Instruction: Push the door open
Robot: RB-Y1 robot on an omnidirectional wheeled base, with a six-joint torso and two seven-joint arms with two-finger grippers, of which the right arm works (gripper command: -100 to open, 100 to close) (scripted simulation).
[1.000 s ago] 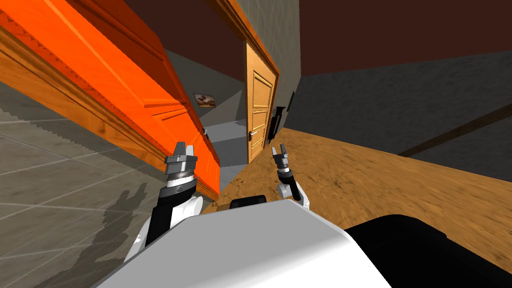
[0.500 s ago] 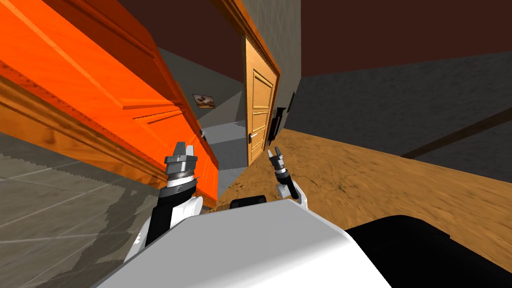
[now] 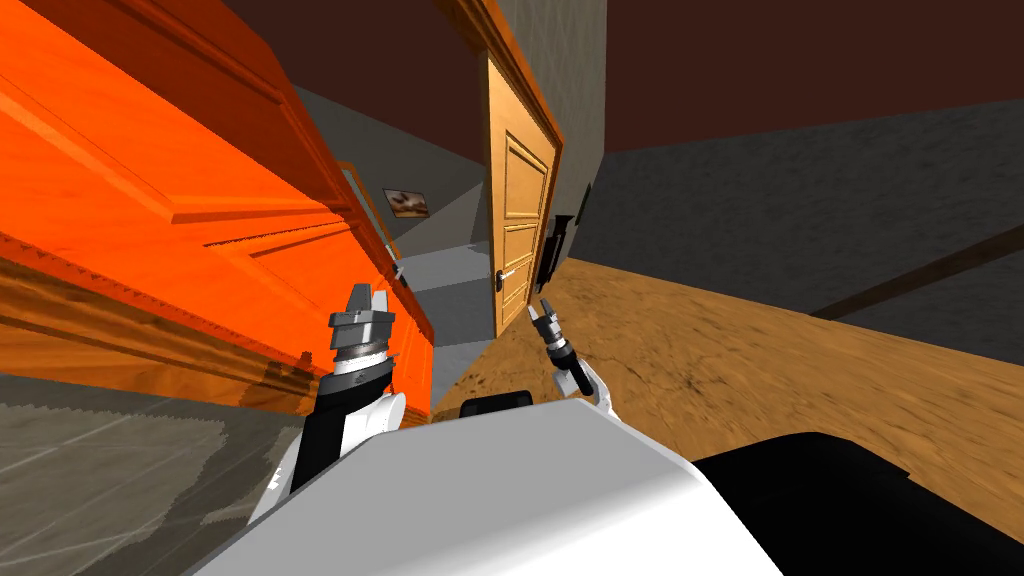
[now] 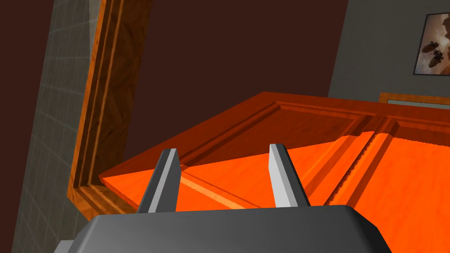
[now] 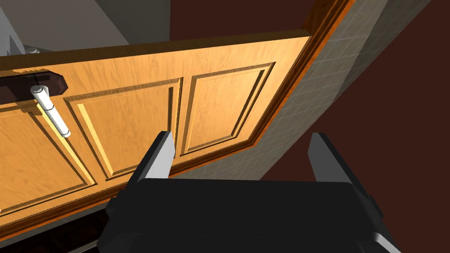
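I have the left tool [image 3: 367, 293] up against the orange door [image 3: 200, 170], which fills the left side of the head view at close range. From the left wrist camera, the left tool [image 4: 224, 151] is released, its two fingers apart with nothing between them. They point at the door's panelled face [image 4: 395, 175] near its top corner, though I cannot tell whether the tips touch it. The orange door stands swung away from its door frame [image 4: 105, 88], with a gap between the two. A grey tiled wall [image 4: 39, 131] runs beside that frame, and a framed picture [image 4: 435, 44] hangs on the far wall past the door.

The right tool [image 3: 541, 308] is raised further forward, over the wooden floor [image 3: 750, 350]. It points toward a pale wooden door [image 3: 522, 220] ahead and stays apart from it. In the right wrist camera, the right tool [image 5: 242, 135] is also released, fingers spread wide and empty. Beyond them is the pale wooden door [image 5: 132, 114], with a white lever handle [image 5: 50, 112] on a dark plate off to one side.
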